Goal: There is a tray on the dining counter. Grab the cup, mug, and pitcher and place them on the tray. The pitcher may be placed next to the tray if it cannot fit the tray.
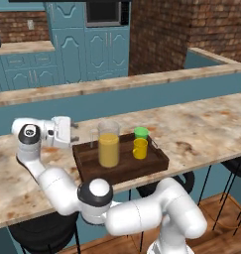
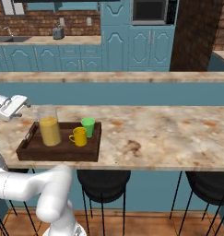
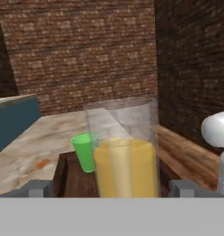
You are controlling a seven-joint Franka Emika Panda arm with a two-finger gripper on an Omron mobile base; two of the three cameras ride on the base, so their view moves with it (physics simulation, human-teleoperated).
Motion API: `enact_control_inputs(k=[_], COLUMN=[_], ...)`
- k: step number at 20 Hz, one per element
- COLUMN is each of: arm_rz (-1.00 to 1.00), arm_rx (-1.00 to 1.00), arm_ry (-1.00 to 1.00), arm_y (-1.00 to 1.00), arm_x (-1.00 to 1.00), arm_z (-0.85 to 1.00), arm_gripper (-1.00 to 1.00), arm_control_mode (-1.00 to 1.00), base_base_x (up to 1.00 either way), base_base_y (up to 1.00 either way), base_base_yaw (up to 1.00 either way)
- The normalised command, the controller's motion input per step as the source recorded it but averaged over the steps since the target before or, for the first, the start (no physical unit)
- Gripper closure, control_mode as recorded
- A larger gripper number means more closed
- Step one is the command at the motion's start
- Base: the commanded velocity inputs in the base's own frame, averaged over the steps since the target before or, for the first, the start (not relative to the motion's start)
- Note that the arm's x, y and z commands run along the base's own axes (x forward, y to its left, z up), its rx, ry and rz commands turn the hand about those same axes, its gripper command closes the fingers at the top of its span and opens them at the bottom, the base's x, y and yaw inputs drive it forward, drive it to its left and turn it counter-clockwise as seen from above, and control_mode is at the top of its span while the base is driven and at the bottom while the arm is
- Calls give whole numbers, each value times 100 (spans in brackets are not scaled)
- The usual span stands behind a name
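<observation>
On the dining counter (image 1: 201, 124) lies the dark wooden tray (image 1: 142, 171). Standing upright on it are the clear pitcher (image 1: 108, 146) of orange liquid, the green cup (image 1: 141, 132) and the yellow mug (image 1: 140, 148). My gripper (image 1: 75, 133) hovers open just left of the tray, a short way from the pitcher and touching nothing. From the right side, the gripper (image 2: 25, 107) is left of the pitcher (image 2: 49, 128), with the mug (image 2: 79, 136) and cup (image 2: 88, 125) beyond on the tray (image 2: 58, 154). The hand view looks at the pitcher (image 3: 126, 161) between the spread fingertips (image 3: 37, 188), with the cup (image 3: 85, 152) behind it.
A raised teal ledge with a stone top (image 1: 117, 84) runs behind the counter. Black stools (image 2: 103, 177) stand under the counter's near edge. The counter top (image 2: 155, 124) right of the tray is bare stone. Kitchen cabinets and a toaster (image 2: 58, 32) are far back.
</observation>
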Motion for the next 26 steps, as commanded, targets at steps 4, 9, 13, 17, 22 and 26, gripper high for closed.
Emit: enact_control_inputs(k=[4,9,13,17,22,26], arm_rz=[51,46,42,30,17,10], arm_rx=[14,19,24,28,29,24], arm_ry=[0,0,0,-1,0,1], arm_y=[3,-5,-32,-47,-49,-42], arm_x=[-33,-90,-100,-100,-100,-100], arm_z=[0,0,0,0,0,0], arm_gripper=[-100,-100,-100,-100,-100,-100], arm_control_mode=[-100,-100,-100,-100,-100,-100], base_base_x=[0,0,0,0,0,0], base_base_y=[0,0,0,0,0,0], base_base_yaw=[0,0,0,0,0,0])
